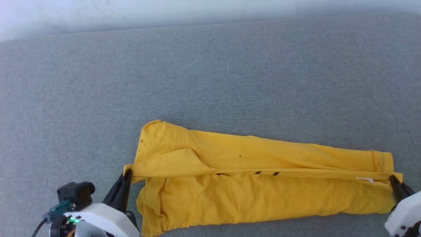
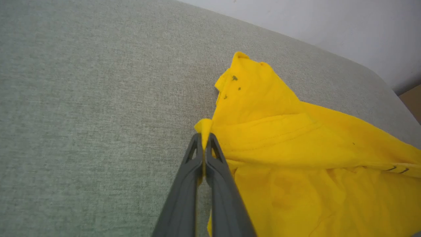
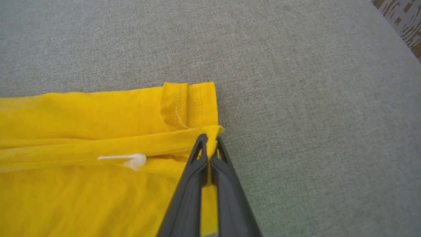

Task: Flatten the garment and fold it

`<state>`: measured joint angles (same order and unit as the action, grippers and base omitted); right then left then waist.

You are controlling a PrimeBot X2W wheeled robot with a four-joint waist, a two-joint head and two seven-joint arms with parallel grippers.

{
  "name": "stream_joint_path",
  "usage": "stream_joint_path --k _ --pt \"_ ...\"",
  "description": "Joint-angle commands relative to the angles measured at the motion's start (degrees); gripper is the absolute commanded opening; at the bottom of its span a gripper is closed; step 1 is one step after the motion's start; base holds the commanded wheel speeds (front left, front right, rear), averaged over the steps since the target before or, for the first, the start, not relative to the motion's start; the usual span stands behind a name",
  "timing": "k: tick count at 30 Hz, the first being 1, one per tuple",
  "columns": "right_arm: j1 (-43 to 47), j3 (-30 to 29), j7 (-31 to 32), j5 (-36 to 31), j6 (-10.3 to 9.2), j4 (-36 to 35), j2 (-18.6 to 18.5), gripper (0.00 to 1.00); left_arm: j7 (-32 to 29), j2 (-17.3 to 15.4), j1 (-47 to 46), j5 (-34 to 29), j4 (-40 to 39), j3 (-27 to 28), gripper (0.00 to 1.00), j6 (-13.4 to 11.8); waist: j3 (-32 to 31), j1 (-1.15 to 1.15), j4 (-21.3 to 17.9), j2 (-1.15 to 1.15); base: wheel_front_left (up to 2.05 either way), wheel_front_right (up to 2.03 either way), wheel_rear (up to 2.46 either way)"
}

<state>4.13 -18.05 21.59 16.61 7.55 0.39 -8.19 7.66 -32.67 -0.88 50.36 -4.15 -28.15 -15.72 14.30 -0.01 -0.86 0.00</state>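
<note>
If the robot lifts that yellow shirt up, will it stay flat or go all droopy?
Probably droopy: the yellow shirt wrinkles and folds over itself, so it looks soft. It would likely sag between the left pincer and right pincer, which pinch only its ends. It looks like thin cloth, so it's probably light.

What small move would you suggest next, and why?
Probably lift both ends together, keeping the edge taut: the left gripper and right gripper each pinch one end of a long edge of the garment, whose near half lies wrinkled.

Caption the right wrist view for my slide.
Right gripper, jaws shut, pinches the yellow T-shirt at its hemmed corner on grey upholstery.
</note>
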Motion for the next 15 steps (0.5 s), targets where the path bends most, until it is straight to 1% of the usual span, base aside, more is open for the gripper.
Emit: stream_joint_path --k 1,2,3,6,10,12,15 --pt "0.2 0.1 -0.4 -0.6 -0.06 0.5 0.0 0.09 0.1 0.2 0.4 0.2 0.5 -0.1 0.14 0.2 -0.5 0.01 -0.3 0.00 0.00 0.00 0.00" --pt "0.1 0.2 -0.6 -0.9 -0.06 0.8 0.0 0.48 0.0 0.2 0.3 0.1 0.9 -0.4 0.44 0.3 -0.8 0.01 -0.3 0.00 0.00 0.00 0.00" --pt "-0.2 0.3 -0.9 -1.1 -0.06 1.1 0.1 1.00 0.1 0.4 0.1 0.0 1.2 -0.4 1.00 0.2 -1.0 0.01 -0.3 0.00 0.00 0.00 0.00" --pt "-1.3 0.6 -1.1 -1.2 -0.06 1.4 0.2 1.00 0.8 0.9 -1.0 -0.4 1.5 -0.1 1.00 -0.1 -1.6 0.01 -0.3 0.00 0.00 0.00 0.00" --pt "-2.7 -0.3 -0.5 0.3 -0.06 0.3 0.1 1.00 2.7 1.0 -1.9 -1.1 0.3 1.1 1.00 -0.9 -2.2 0.01 -0.1 0.00 0.00 0.00 0.00" --pt "-3.2 -1.4 0.4 1.6 -0.06 -0.7 0.2 1.00 4.0 1.1 -1.8 -1.6 -1.0 2.3 1.00 -1.6 -2.3 0.01 0.0 0.00 0.00 0.00 0.00" --pt "-3.4 -3.5 1.6 2.2 -0.06 -2.4 0.3 1.00 6.1 1.5 -1.4 -4.0 -3.2 4.8 1.00 -3.8 -2.3 0.01 0.3 0.00 0.00 0.00 0.00"
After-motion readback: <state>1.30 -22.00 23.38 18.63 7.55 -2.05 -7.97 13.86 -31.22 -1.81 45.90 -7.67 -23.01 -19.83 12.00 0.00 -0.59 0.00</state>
